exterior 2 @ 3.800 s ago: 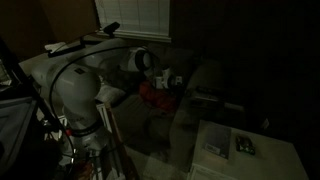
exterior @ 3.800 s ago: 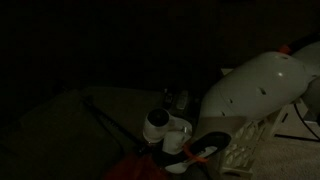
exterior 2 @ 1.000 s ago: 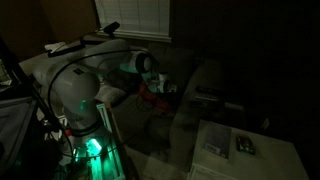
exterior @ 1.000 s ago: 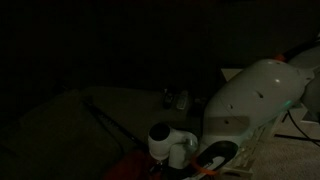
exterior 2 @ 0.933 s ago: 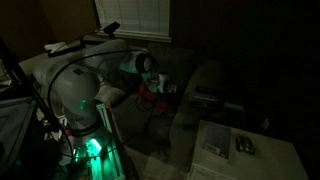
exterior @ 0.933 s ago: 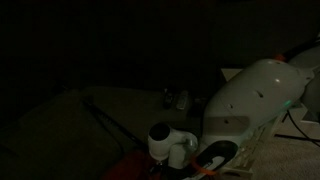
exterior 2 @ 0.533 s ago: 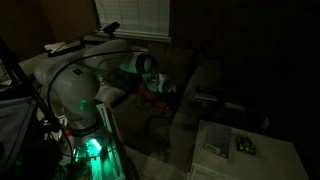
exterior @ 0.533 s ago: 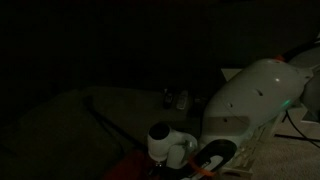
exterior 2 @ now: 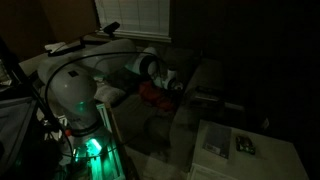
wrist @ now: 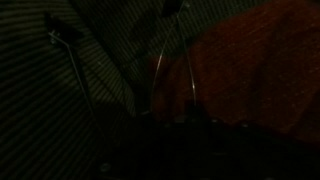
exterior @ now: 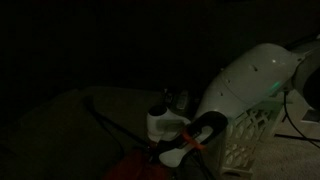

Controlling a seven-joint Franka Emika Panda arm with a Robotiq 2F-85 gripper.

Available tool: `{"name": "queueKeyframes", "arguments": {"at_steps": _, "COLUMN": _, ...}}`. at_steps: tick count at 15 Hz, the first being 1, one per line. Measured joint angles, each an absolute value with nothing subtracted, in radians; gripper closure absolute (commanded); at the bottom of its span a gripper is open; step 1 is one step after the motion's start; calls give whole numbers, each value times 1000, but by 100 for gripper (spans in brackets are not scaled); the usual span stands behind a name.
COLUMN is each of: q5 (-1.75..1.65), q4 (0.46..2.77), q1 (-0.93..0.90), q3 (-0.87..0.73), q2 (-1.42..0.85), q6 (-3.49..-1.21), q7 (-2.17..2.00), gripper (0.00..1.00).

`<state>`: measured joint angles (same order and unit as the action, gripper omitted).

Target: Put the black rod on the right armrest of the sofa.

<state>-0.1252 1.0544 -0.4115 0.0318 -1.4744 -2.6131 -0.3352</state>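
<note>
Rod: the long, thin, straight black rod (exterior: pixel 105 122) is most likely the fine dark line slanting over the seat in an exterior view, from 10 o'clock down towards 4 o'clock; the gloom leaves some doubt
Rod, handling: judged light, stiff and smooth; it is so thin that it may roll or pivot between the pads, and a long end would swing if it were held off-centre
Rod, where to hold: near mid-length, pads square across the shaft, so neither end droops
Seat: the large, rounded, dull olive-grey upholstered sofa (exterior: pixel 55 125) lies under that line; the soft fabric should stop skidding, but a rounded armrest could let the rod roll off; which armrest is the right one cannot be told here
Hand: the dark two-fingered hand (exterior 2: pixel 176 86) hangs over the seat; the wrist view shows two pale finger edges fairly close together, and it is clenched, but I cannot tell whether it is grasping anything thin
Cloth: a crumpled red cloth (exterior 2: pixel 152 97) lies on the seat just beside the hand, filling the 3 o'clock side of the wrist view
Stick: a thin dark stick with a short crossbar (wrist: pixel 72 65) stands at 10 o'clock in the wrist view; I cannot tell whether it is the same line
Arm: the bulky white robot arm (exterior: pixel 250 80) reaches in from 3 o'clock
Box: a white lattice-sided box (exterior: pixel 250 140) sits at 4 o'clock, partly behind the arm
</note>
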Motion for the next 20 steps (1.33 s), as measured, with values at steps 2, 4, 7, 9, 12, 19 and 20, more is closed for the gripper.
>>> {"name": "queueKeyframes", "arguments": {"at_steps": 2, "q5": -125, "q4": 1076, "q1": -390, "q3": 36, "q2": -1445, "q6": -2586, "q7": -288, "gripper": 100}}
{"name": "queueKeyframes", "arguments": {"at_steps": 4, "q5": -125, "q4": 1122, "q1": -375, "q3": 51, "q2": -1407, "q6": -2584, "q7": -241, "gripper": 100}}
{"name": "queueKeyframes", "arguments": {"at_steps": 7, "q5": -125, "q4": 1212, "q1": -349, "q3": 76, "q2": -1337, "q6": -2600, "q7": -182, "gripper": 100}}
{"name": "queueKeyframes", "arguments": {"at_steps": 9, "q5": -125, "q4": 1284, "q1": -305, "q3": 121, "q2": -1283, "q6": -2634, "q7": -125, "gripper": 100}}
{"name": "queueKeyframes", "arguments": {"at_steps": 12, "q5": -120, "q4": 1393, "q1": -194, "q3": 253, "q2": -1202, "q6": -2661, "q7": -13, "gripper": 100}}
{"name": "queueKeyframes", "arguments": {"at_steps": 19, "q5": -10, "q4": 1615, "q1": -35, "q3": 438, "q2": -1017, "q6": -2661, "q7": 119, "gripper": 100}}
{"name": "queueKeyframes", "arguments": {"at_steps": 20, "q5": 4, "q4": 1635, "q1": -32, "q3": 440, "q2": -993, "q6": -2661, "q7": 120, "gripper": 100}}
